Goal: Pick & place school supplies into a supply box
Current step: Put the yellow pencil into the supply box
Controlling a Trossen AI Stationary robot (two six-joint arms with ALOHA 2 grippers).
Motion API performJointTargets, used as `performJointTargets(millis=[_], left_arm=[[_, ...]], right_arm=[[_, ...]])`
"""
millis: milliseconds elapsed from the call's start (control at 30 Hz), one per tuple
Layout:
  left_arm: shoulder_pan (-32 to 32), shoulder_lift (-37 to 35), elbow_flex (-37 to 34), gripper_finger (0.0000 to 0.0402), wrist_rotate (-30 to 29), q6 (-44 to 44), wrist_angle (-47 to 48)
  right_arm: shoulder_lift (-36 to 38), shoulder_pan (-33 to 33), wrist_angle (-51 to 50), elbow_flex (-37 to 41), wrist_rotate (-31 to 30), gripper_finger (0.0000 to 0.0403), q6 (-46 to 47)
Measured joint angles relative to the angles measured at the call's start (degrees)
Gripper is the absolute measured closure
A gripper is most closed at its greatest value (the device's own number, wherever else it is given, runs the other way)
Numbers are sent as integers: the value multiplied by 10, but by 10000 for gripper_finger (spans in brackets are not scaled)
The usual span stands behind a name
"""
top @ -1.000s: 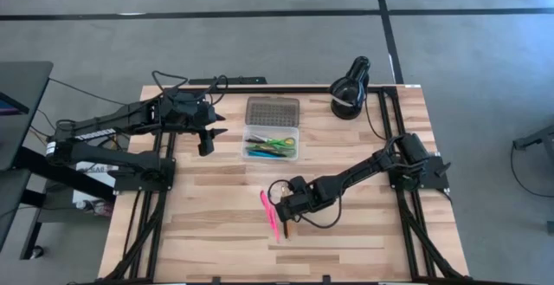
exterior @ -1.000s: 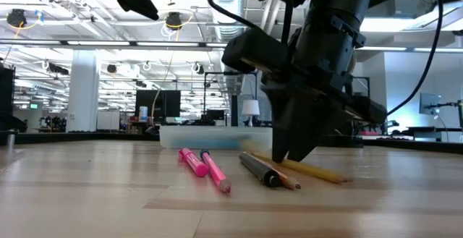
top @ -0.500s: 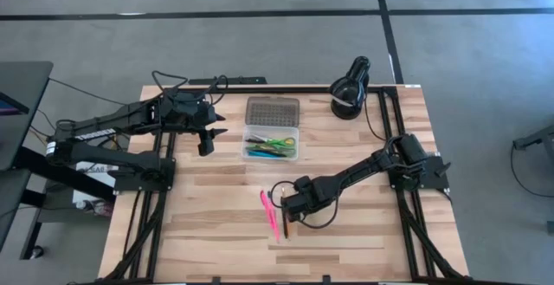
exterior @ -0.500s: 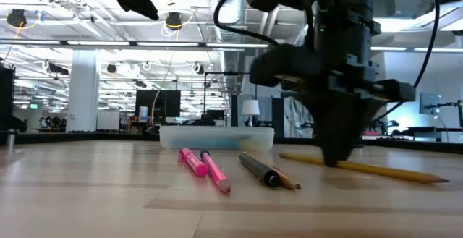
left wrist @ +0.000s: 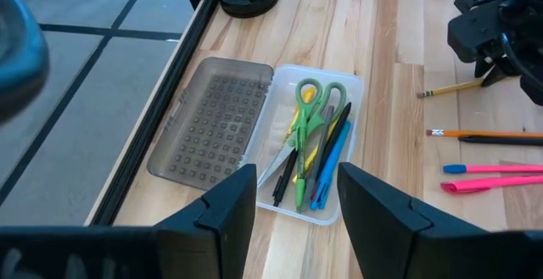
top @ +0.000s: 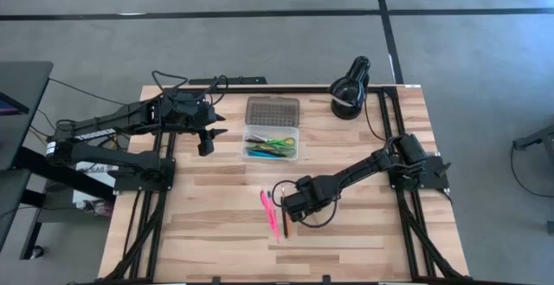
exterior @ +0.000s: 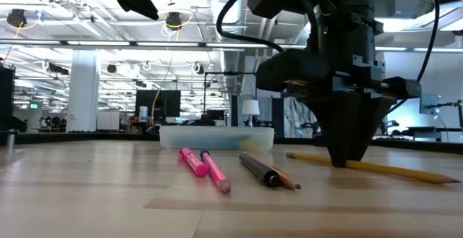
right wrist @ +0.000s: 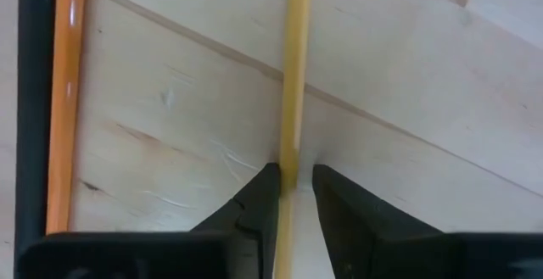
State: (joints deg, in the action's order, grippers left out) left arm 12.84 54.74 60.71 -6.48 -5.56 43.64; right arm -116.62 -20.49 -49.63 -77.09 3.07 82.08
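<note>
The supply box [top: 272, 142] is a clear case with its grey dotted lid [top: 272, 110] open beside it. It holds green scissors [left wrist: 316, 105] and several pens. My left gripper [left wrist: 297, 211] hovers open to the left of the box [top: 208, 138]. My right gripper [top: 288, 211] stands low on the table near its middle, part open around a yellow pencil [exterior: 391, 169]. To the pencil's left, two pink markers [exterior: 206, 167], a black pen [exterior: 257, 171] and an orange pencil [right wrist: 64, 101] lie flat on the wood. My right gripper has the yellow pencil's shaft [right wrist: 293, 147] between its two fingertips [right wrist: 263, 190], about a third of the way along it. The fingers come from above, pointing down, and lie across the pencil. The pencil lies along the table top [exterior: 419, 174].
A black round desk lamp [top: 349, 90] stands at the far right of the table. Black frame rails run along the left and right edges [top: 407, 216]. Bare wood lies between the box and the loose pens.
My right gripper has shifted toward the table's right and turned about its wrist. The yellow pencil has slid and swung along the table with it, and its pointed end now reaches farther right. The other pens have stayed where they were.
</note>
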Motion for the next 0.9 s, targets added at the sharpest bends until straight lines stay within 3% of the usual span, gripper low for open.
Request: performJointTargets(millis=[633, 900], left_arm=[[0, 0, 0, 239, 0, 1, -2], [0, 0, 0, 239, 0, 0, -3]], right_arm=[[0, 11, -59, 1, 7, 336, -32], [0, 11, -64, 1, -1, 386, -46]])
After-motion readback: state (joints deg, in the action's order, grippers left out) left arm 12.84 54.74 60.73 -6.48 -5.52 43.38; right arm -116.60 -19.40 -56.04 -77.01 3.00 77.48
